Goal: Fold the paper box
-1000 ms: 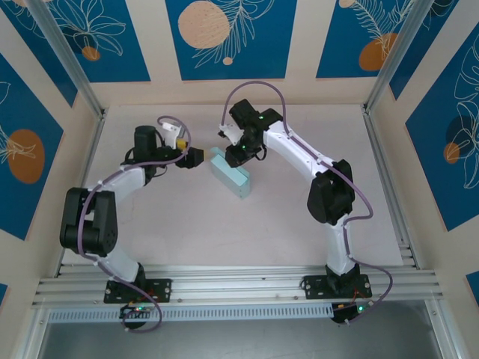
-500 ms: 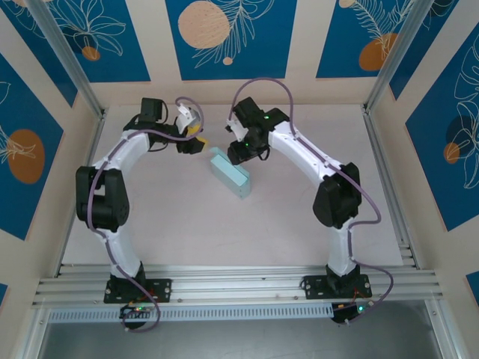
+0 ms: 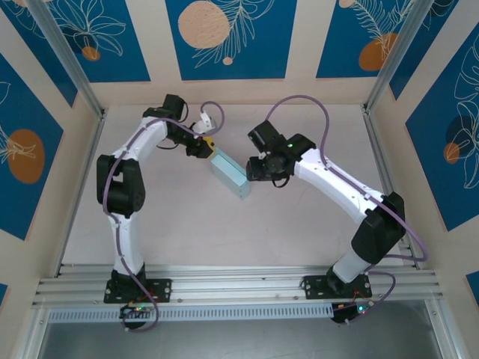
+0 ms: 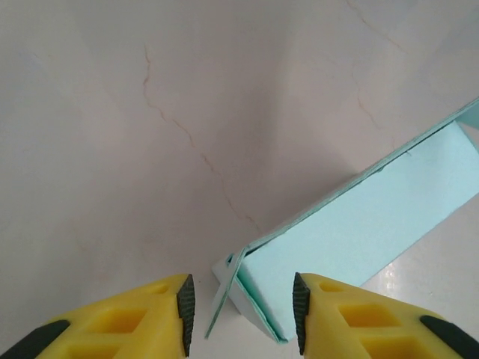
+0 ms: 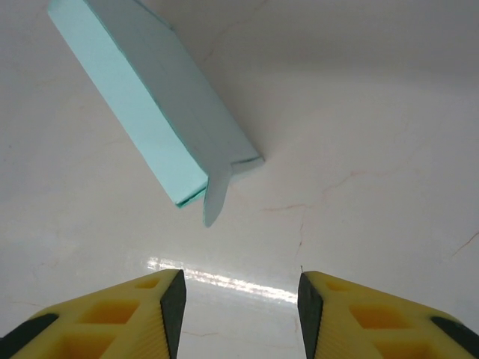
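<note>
Although both my pincers stand partly open and hold nothing, the paper box [image 3: 230,173] looks nearly formed, lying slantwise on the worktop [image 3: 187,224] at the middle of the top view. My left pincer [image 4: 241,308] straddles its upper-left end, where a loose flap [image 4: 221,295] gapes. My right pincer [image 5: 239,310] hangs near the lower-right end, whose tab [image 5: 215,196] sticks out untucked. Closing on the left could, I judge, crush the thin card or skid the box away. A push from 1 side alone might spring the other end open.
</note>
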Robot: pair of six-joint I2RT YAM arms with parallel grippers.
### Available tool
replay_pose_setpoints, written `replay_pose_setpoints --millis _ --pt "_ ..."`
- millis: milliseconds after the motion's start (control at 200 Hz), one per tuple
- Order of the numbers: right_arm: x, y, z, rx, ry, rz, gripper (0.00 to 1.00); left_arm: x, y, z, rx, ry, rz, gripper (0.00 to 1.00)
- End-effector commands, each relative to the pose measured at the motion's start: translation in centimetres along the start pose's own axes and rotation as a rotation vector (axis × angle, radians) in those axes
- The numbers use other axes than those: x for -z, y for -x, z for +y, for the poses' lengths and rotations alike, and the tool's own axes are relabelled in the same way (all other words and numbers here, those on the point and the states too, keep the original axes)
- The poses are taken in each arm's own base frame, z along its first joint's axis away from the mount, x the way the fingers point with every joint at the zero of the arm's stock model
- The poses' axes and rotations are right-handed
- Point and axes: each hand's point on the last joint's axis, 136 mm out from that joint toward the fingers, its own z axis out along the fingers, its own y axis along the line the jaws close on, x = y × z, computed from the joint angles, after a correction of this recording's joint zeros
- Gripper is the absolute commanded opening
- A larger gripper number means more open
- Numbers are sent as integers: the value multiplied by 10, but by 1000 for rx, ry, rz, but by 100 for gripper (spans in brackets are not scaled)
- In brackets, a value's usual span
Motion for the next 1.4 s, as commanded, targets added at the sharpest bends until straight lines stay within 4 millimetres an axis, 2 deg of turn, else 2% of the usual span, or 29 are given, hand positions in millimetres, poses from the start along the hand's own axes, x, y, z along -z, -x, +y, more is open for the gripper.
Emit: replay_pose_setpoints --millis 0,315,600,810,985,1100,1185,1295,1395 --pt "-5 -3 2 -73 -31 -8 43 -3 -5 -5 3 -26 68 38" --pt "-21 -6 4 -72 -69 20 42 -12 1 -7 8 -26 74 18" --pt "-36 5 5 -58 -98 18 42 -15 7 -7 82 -11 60 0" --pt "-35 19 0 -48 -127 -14 40 -13 5 -8 153 57 78 0" --pt "-17 37 -11 17 -150 -72 40 -11 5 -10 217 171 66 0" --pt "-8 50 -19 75 -131 -114 40 -12 -6 -7 290 254 99 2" --pt "-8 59 -25 117 -92 -137 40 -14 -9 -10 306 266 104 2" --pt "-11 67 -40 105 -65 -127 40 -14 -10 -12 312 285 111 2" --pt "-13 69 -42 105 -16 -115 40 -11 -9 -13 331 301 106 3"
